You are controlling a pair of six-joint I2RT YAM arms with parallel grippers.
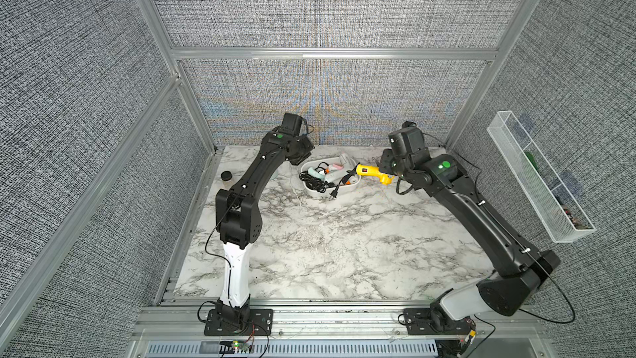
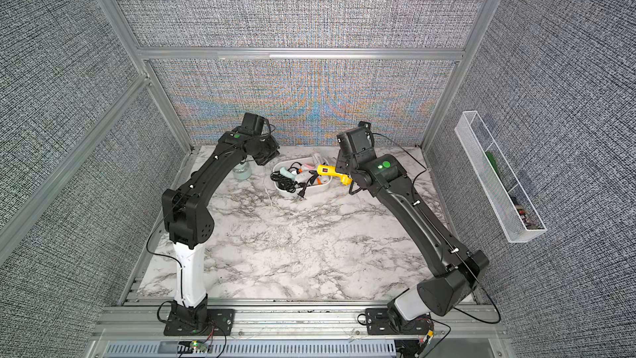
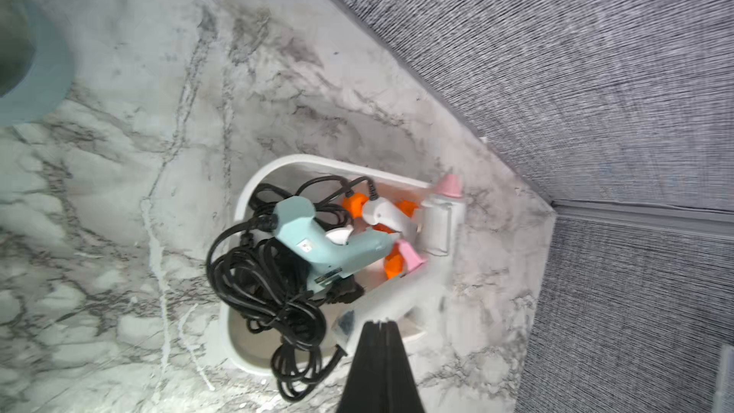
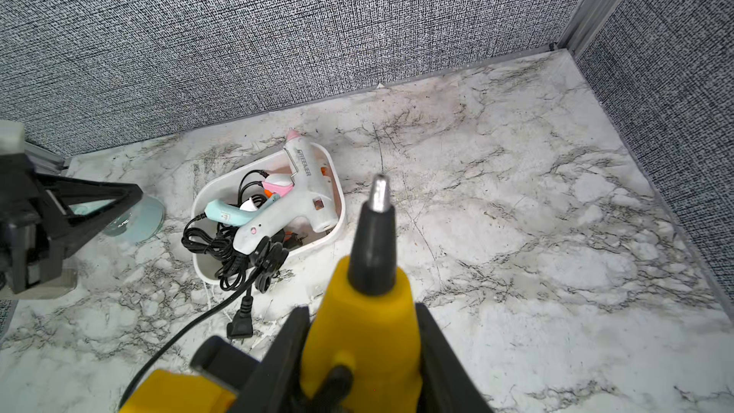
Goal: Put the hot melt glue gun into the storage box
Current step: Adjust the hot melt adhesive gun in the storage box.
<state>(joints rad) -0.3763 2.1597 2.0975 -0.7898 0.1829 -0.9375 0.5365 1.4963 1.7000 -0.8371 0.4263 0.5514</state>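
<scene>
Yellow glue gun (image 4: 365,311), clamped in the right gripper (image 4: 361,327) beside the storage box (image 4: 339,202), could slide off the heaped guns (image 4: 302,192) and cords (image 4: 214,244) inside; left gripper (image 3: 379,327) hangs clenched, empty.

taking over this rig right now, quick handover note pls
Left tool: shut, empty, poised by the storage box.
Right tool: closed on the yellow glue gun, held beside the box with its handle toward it.
Done: a teal gun and a white gun lie in the box among tangled black cords; the yellow one is gripped.
Left: carry it over the box, lower it in, open the tool.
</scene>
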